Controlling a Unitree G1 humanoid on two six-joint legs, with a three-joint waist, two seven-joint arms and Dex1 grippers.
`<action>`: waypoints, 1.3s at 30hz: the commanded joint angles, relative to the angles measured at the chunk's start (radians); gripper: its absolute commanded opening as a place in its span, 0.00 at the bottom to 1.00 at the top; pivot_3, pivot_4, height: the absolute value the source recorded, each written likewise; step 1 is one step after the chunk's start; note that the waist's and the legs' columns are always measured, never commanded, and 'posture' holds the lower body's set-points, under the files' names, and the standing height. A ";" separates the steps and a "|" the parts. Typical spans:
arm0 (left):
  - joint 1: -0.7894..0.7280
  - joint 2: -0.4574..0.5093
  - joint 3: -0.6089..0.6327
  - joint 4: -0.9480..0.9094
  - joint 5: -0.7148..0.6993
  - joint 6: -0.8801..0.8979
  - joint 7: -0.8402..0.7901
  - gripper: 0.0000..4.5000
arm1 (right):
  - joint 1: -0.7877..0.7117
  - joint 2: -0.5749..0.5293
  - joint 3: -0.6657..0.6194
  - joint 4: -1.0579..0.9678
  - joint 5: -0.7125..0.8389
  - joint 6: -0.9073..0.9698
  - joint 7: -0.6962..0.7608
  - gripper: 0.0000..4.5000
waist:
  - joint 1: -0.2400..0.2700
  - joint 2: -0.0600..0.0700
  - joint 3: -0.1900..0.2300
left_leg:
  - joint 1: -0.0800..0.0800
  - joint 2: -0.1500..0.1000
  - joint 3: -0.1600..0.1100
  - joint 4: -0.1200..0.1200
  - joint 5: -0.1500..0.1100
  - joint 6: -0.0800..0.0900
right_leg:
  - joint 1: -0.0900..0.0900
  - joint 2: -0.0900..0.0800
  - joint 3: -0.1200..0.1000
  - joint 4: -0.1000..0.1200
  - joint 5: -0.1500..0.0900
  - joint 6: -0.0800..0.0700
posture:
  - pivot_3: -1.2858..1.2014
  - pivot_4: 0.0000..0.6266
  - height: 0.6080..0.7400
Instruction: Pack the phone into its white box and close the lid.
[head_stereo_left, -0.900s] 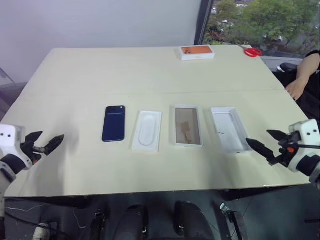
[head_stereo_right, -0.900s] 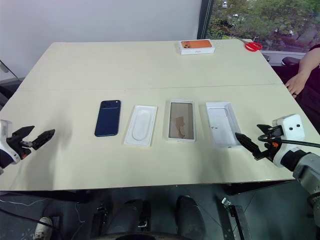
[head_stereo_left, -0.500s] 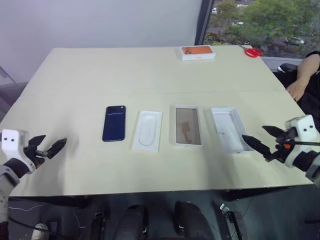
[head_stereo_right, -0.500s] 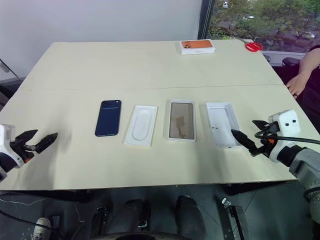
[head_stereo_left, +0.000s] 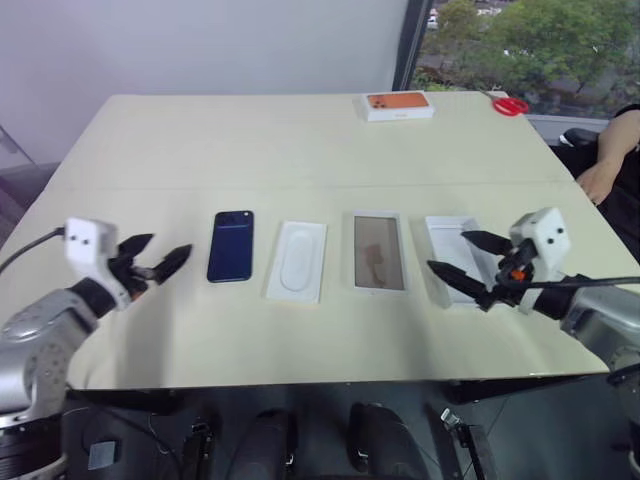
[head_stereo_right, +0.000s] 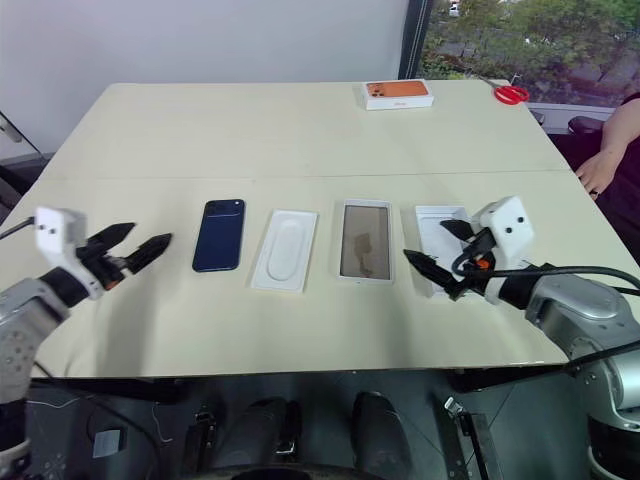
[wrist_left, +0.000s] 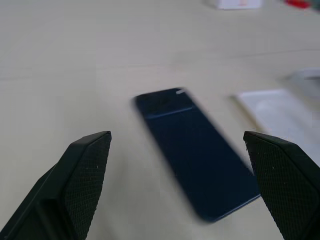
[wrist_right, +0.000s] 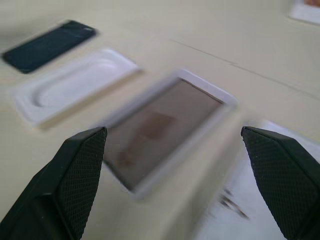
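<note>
In the left eye view, four things lie in a row across the middle of the cream desk (head_stereo_left: 300, 140): the phone (head_stereo_left: 230, 246) at centre left, a white insert (head_stereo_left: 297, 261) with an oval recess just to its right, a white tray with a brownish inner face (head_stereo_left: 379, 252) at centre, and the white box (head_stereo_left: 452, 258) at centre right. The left tool (head_stereo_left: 150, 262) hovers at the left of the frame, fingers spread wide and empty, pointing toward the phone. The right tool (head_stereo_left: 466, 263) sits at the right, fingers wide apart and empty, over the white box. An orange-printed box (head_stereo_left: 398, 105) and red scissors (head_stereo_left: 508, 104) lie at the upper right; a person's hand (head_stereo_left: 598, 178) rests at the right edge. In the left wrist view, the phone (wrist_left: 195, 150) lies at centre between the spread fingers (wrist_left: 80, 185). In the right wrist view, the brownish tray (wrist_right: 165, 127) fills the centre, with the insert (wrist_right: 70, 85) and phone (wrist_right: 47, 45) at upper left.
</note>
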 joint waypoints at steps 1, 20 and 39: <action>-0.051 -0.022 -0.084 -0.092 -0.043 0.113 0.067 0.99 | -0.050 0.016 0.062 -0.055 -0.003 -0.022 -0.017 1.00 | 0.002 0.000 0.000 | 0.000 0.000 0.000 0.000 0.000 0.000 | 0.000 0.000 0.000 0.000 0.000 0.000 | 0.52 0.24 1.00; -0.500 -0.399 -0.145 0.028 -0.035 0.889 0.555 0.99 | -0.001 0.063 0.160 -0.093 -0.073 -0.047 -0.062 1.00 | 0.006 -0.002 0.001 | 0.002 0.000 -0.003 0.004 0.000 0.002 | 0.005 0.010 -0.002 0.002 0.002 0.006 | 0.52 0.24 1.00; -0.567 -0.436 -0.137 0.065 0.022 0.889 0.563 0.99 | 0.039 0.054 0.139 -0.123 -0.069 -0.044 -0.072 1.00 | 0.009 -0.003 0.001 | 0.002 0.000 -0.003 0.004 0.000 0.001 | 0.005 0.010 -0.002 0.001 0.002 0.006 | 0.52 0.24 1.00</action>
